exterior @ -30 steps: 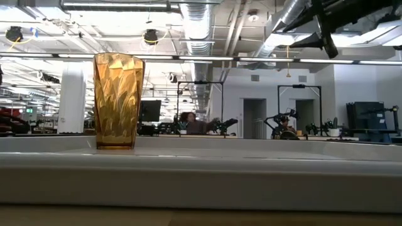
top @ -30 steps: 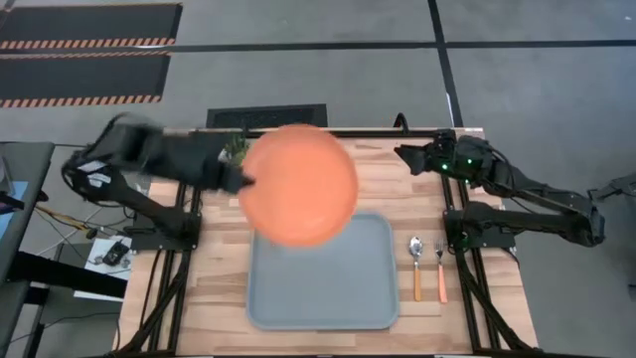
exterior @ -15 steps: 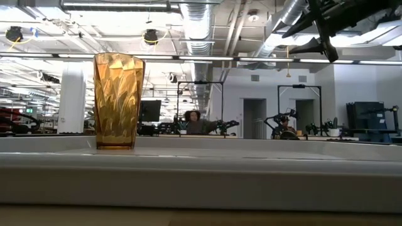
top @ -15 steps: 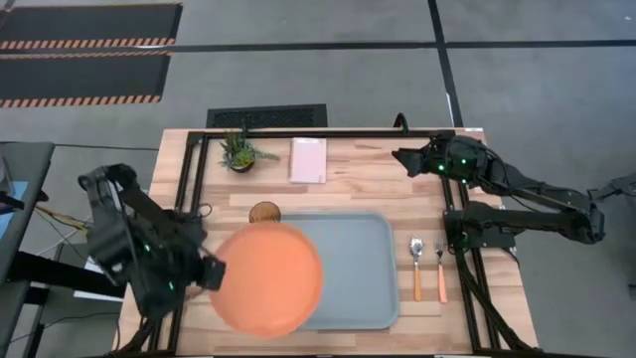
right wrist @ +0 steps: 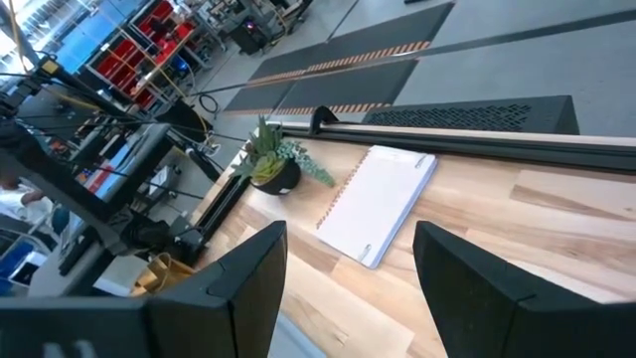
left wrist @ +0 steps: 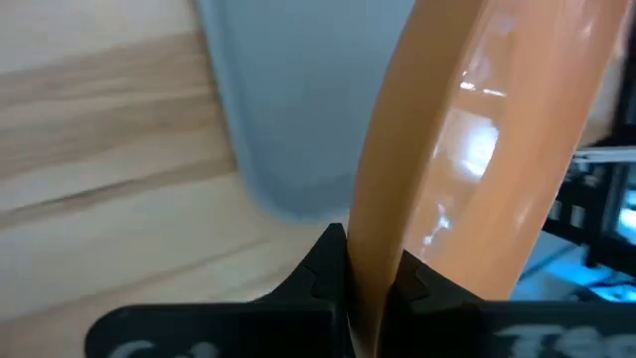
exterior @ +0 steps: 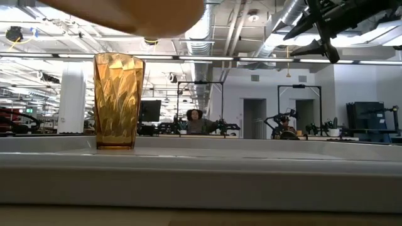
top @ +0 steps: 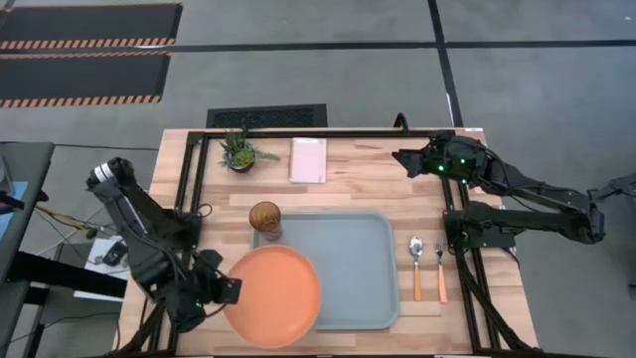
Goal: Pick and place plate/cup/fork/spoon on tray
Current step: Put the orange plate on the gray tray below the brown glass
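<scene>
Your left gripper (top: pixel 231 290) is clamped on the near-left edge of the plate (top: pixel 274 296), its fingers (left wrist: pixel 328 261) pinching the rim, and the plate hangs over the near-left corner of the tray (top: pixel 348 264), partly past the tray's rim and over the table (top: pixel 477 308). From the low view the plate looks to be well above the tray floor, so how level it sits is hard to judge. The main risk is letting go here: with so much of the plate outside the tray, it would likely land on the rim and tip, or slide off onto the wood. A thin edge pinch on a wide plate could also let it swing or slip if you move sharply. Carry it further in before lowering, and watch the cup (top: pixel 264 217), which stands in the tray's far-left corner; a wide sweep could knock it over. Your right gripper (top: pixel 405 159) waits at the far-right edge, fingers spread and empty. Count: one plate, one cup, one tray, one spoon (top: pixel 416 265) and one fork (top: pixel 440 268), both lying just right of the tray.
</scene>
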Robot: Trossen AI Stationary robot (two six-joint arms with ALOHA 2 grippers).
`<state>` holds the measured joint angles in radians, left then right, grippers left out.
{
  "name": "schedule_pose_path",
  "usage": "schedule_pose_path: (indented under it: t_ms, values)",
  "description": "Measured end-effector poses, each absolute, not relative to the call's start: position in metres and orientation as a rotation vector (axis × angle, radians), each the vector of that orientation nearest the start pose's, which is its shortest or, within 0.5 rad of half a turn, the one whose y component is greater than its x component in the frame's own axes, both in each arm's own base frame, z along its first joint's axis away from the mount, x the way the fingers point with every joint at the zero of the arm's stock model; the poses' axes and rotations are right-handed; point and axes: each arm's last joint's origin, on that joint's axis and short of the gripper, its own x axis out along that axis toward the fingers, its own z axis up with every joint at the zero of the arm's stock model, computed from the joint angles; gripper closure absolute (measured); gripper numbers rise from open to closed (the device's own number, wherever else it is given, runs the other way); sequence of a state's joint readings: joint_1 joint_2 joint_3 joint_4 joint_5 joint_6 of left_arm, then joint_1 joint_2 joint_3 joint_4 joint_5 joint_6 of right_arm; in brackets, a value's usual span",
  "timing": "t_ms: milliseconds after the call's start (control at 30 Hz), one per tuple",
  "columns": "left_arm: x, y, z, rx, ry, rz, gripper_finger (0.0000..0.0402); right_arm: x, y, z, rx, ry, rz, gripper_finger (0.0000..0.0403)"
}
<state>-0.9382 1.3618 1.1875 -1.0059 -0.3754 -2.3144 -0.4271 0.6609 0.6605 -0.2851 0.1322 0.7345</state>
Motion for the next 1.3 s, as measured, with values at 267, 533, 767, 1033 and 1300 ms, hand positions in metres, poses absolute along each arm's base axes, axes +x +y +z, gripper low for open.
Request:
schedule_pose_path:
  t_ms: [267, 533, 767, 1033, 1300]
  values:
    - [0.158, -0.191, 0.236, -1.401, 0.881, 0.700, 0.0401, 0.134, -0.065, 0.298, 0.751, 0.069, -0.636, 0.0159]
    - [0.166, -0.176, 0.206, -1.415, 0.850, 0.740, 0.0401, 0.134, -0.065, 0.299, 0.751, 0.068, -0.636, 0.0159]
    - [0.176, -0.168, 0.191, -1.444, 0.811, 0.694, 0.0402, 0.134, -0.065, 0.299, 0.761, 0.065, -0.636, 0.0159]
    - [0.181, -0.161, 0.187, -1.455, 0.806, 0.694, 0.0401, 0.134, -0.065, 0.299, 0.761, 0.064, -0.636, 0.0159]
    - [0.186, -0.155, 0.186, -1.433, 0.809, 0.705, 0.0401, 0.134, -0.065, 0.299, 0.761, 0.064, -0.636, 0.0159]
